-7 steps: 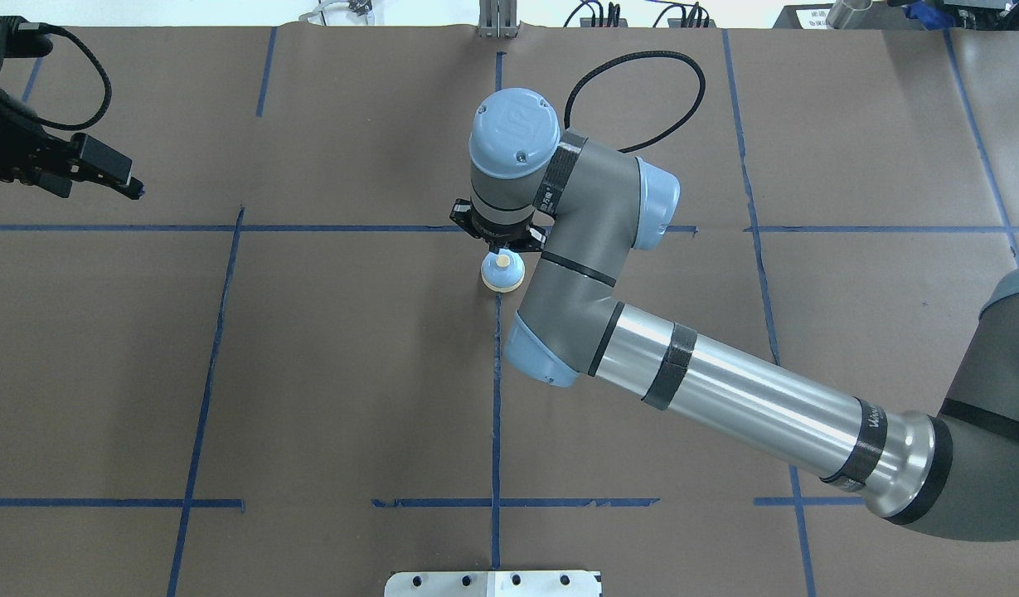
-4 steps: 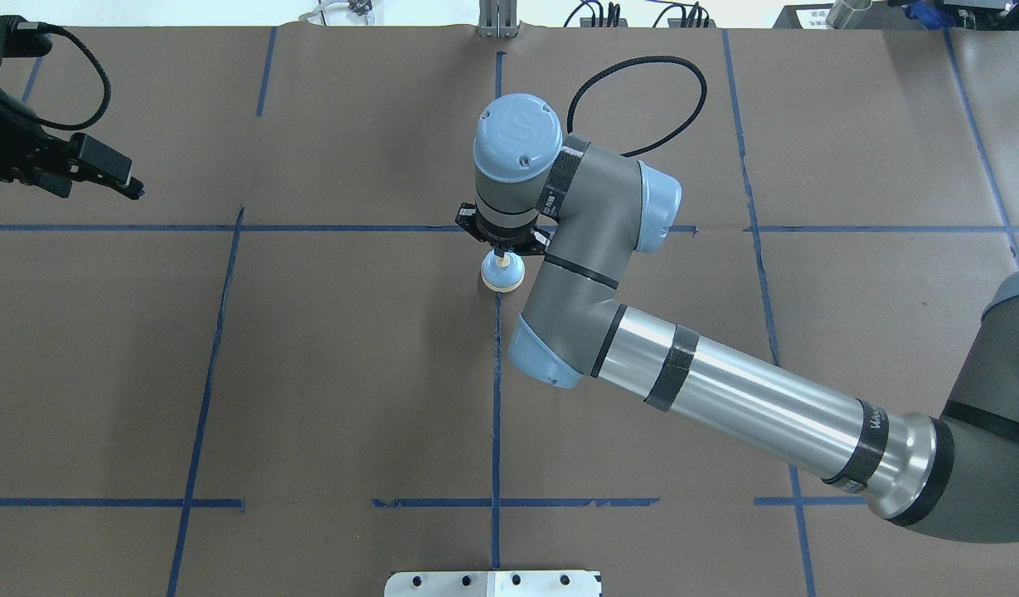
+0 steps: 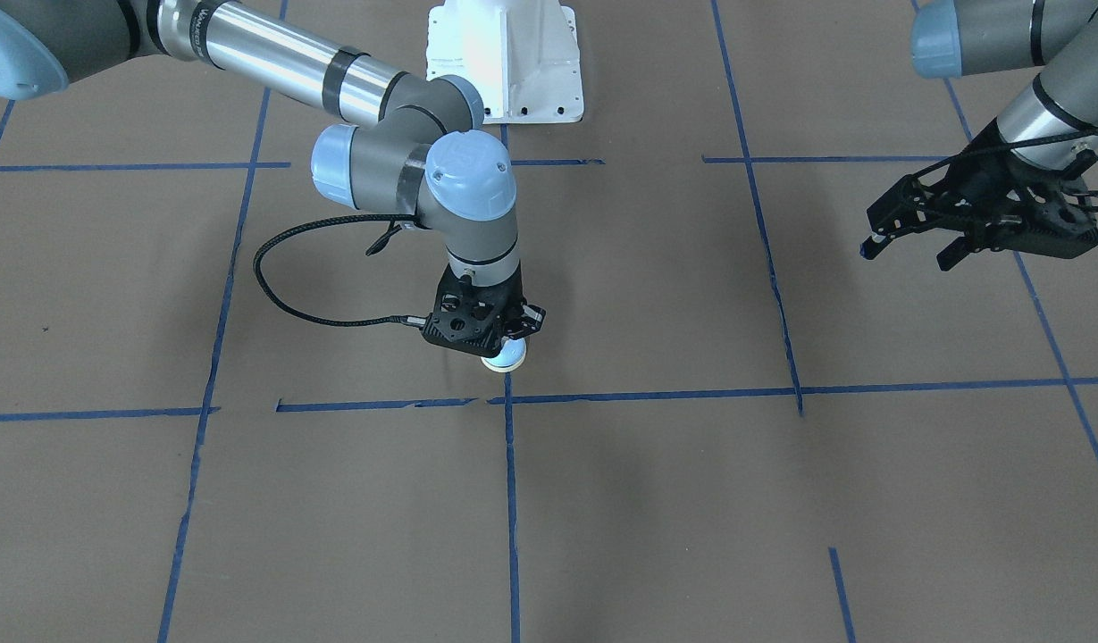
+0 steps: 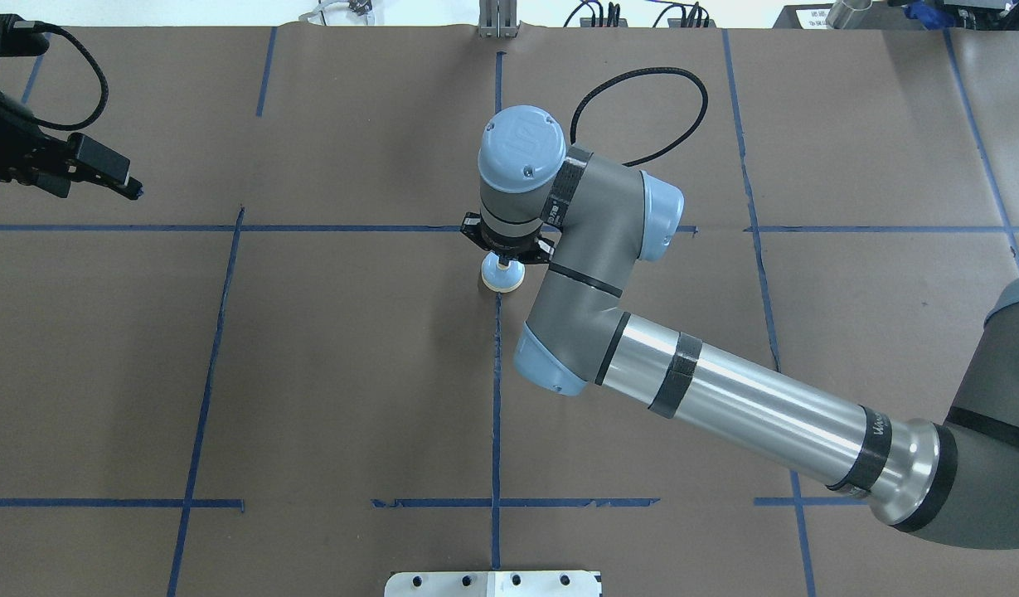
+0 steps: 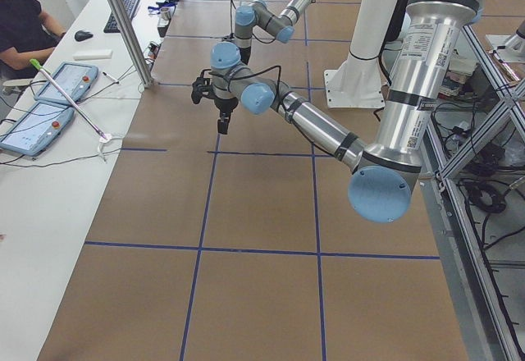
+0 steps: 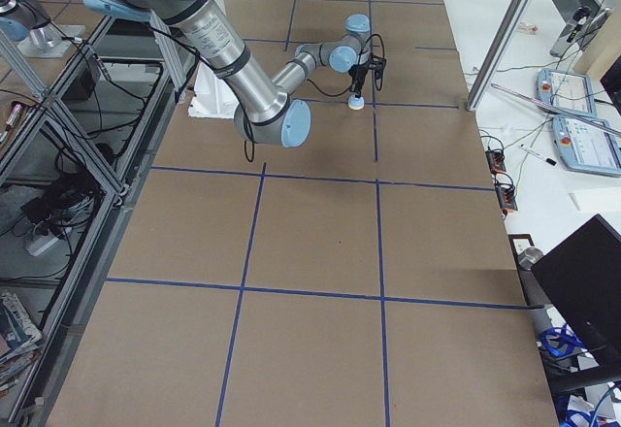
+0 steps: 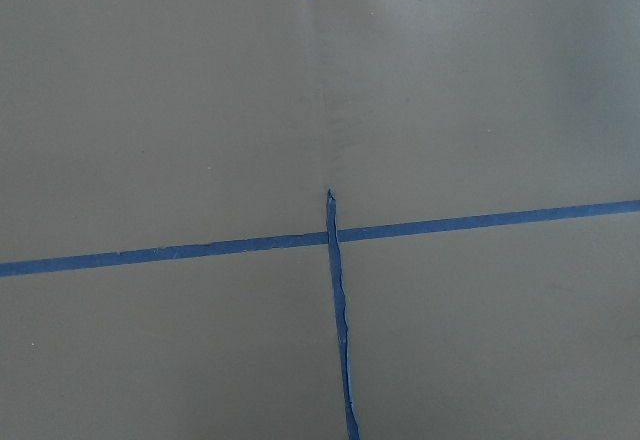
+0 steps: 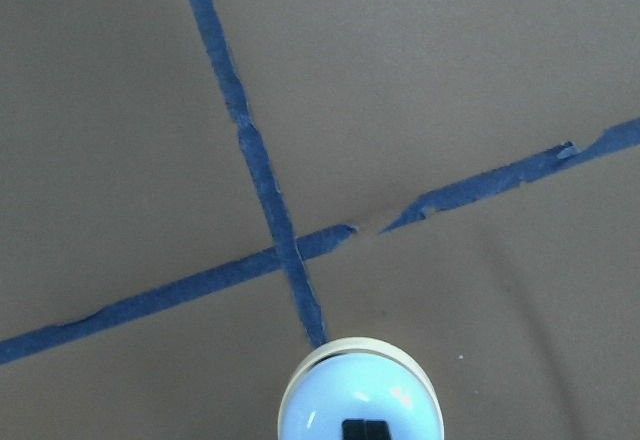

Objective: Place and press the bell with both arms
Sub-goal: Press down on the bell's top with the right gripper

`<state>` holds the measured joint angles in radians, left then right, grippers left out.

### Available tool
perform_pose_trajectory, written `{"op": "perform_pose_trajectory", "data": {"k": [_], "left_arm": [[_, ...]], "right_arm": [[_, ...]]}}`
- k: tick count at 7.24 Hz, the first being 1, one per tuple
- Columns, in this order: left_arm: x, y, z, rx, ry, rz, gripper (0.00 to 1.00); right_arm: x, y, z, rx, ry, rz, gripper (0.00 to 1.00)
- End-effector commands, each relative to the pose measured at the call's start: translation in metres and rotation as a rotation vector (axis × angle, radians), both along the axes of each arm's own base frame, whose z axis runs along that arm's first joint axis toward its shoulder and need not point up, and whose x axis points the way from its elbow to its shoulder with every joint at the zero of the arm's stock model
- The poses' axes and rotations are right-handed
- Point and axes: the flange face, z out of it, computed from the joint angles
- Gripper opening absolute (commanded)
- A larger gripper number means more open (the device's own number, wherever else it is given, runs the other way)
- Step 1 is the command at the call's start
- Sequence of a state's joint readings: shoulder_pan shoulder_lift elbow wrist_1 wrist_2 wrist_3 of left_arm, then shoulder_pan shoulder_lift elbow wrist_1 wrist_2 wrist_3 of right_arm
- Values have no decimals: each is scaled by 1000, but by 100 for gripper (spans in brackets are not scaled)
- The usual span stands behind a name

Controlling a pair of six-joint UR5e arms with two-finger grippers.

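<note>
The light-blue bell (image 4: 502,281) stands on the brown table beside a blue tape cross. It also shows in the front view (image 3: 507,360), the right side view (image 6: 358,105) and the right wrist view (image 8: 360,398). My right gripper (image 4: 506,265) points straight down over it, shut, with its tips on the bell's top button (image 8: 356,428). In the front view the gripper (image 3: 498,348) covers part of the bell. My left gripper (image 3: 906,256) hovers far off at the table's left side (image 4: 99,189), open and empty.
Blue tape lines (image 4: 496,373) divide the brown table cover into squares. The white mounting base (image 3: 504,54) stands at the robot's edge. A black cable (image 4: 642,116) loops behind the right wrist. Tablets and an operator (image 5: 25,25) are beyond the far edge.
My right gripper has come down so that its shut tips now rest on the bell's button. The left arm has barely moved.
</note>
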<state>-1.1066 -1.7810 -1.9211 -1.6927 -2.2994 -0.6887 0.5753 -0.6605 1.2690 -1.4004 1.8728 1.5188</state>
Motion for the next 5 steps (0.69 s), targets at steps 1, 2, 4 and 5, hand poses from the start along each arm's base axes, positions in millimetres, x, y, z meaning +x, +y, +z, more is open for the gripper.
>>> {"op": "perform_pose_trajectory", "data": {"k": [1, 2, 4, 5], "left_arm": [[-1, 0, 0, 1, 1, -1, 100], [0, 0, 0, 0, 0, 1, 100], [0, 0, 2, -4, -2, 1, 100], [-2, 5, 16, -21, -10, 2, 100]], "right_arm": [[-1, 1, 0, -1, -1, -3, 0], [18, -6, -16, -1, -37, 1, 0], [146, 21, 24, -38, -102, -8, 0], [215, 46, 55, 32, -111, -39, 0]]}}
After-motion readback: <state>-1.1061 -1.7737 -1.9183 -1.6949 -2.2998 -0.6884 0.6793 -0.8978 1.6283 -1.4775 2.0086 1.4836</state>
